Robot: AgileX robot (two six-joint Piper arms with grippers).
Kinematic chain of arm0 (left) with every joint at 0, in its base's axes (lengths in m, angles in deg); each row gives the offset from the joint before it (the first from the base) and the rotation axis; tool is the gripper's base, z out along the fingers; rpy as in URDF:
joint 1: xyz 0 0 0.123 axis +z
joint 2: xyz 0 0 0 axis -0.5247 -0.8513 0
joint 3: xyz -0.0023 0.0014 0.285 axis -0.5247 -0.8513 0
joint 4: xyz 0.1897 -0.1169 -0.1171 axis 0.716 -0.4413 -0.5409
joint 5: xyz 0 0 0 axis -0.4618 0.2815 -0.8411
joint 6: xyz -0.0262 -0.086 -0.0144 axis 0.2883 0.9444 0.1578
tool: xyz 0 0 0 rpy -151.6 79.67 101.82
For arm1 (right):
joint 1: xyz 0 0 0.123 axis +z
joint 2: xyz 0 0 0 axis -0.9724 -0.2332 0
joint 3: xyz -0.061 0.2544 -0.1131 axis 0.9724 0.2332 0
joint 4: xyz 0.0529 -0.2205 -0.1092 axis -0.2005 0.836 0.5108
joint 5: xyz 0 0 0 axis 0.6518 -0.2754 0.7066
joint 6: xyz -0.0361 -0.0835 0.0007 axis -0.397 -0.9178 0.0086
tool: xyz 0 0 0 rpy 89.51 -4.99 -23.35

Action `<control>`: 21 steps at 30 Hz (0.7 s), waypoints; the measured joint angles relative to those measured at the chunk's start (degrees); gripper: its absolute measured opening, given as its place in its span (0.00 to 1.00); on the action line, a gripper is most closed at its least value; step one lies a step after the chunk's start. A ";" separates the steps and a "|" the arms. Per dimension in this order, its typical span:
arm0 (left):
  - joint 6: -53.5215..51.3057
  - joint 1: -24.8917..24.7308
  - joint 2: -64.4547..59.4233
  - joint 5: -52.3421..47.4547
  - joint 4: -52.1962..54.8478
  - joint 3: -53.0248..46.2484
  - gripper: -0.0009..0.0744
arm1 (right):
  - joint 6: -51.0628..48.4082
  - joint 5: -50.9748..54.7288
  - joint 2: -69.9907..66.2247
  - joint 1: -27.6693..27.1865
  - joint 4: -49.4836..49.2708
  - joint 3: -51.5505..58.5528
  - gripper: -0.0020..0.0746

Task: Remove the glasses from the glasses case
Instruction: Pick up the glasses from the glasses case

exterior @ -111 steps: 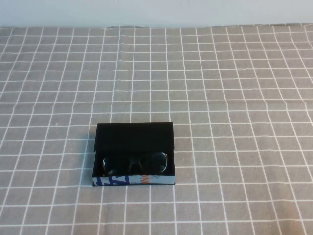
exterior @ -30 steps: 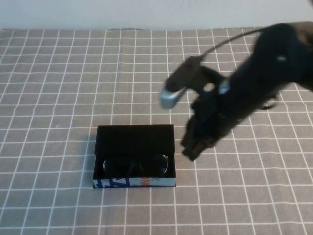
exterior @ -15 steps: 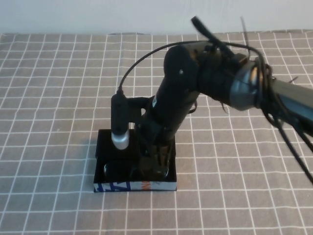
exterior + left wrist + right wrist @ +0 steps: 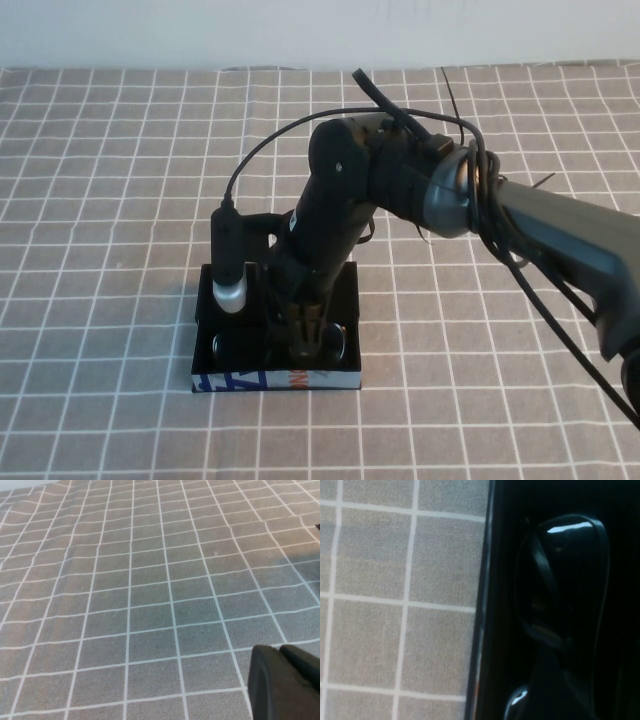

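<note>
The black glasses case [image 4: 210, 290] lies open on the checked cloth, with its blue-and-white printed side [image 4: 240, 380] facing the near edge. The black glasses [image 4: 336, 345] lie inside along that side, and their middle is hidden by my arm. My right gripper [image 4: 305, 340] reaches down into the case over the middle of the glasses. In the right wrist view a dark lens [image 4: 565, 575] and the case wall [image 4: 487, 605] fill the right half of the frame. My left gripper [image 4: 287, 685] shows only in the left wrist view, over bare cloth.
The table is covered by a grey cloth with a white grid [image 4: 120, 180]. A white wall runs along the far edge [image 4: 200, 30]. The right arm's cables [image 4: 520, 260] loop over the cloth to the right of the case.
The right arm has swung in from the right and dropped into the case over the glasses. The case and the glasses have not moved.
</note>
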 joint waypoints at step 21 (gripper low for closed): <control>0.00 0.00 0.00 0.00 0.00 0.00 0.01 | -0.04 0.76 -0.80 0.12 -0.20 -0.34 0.42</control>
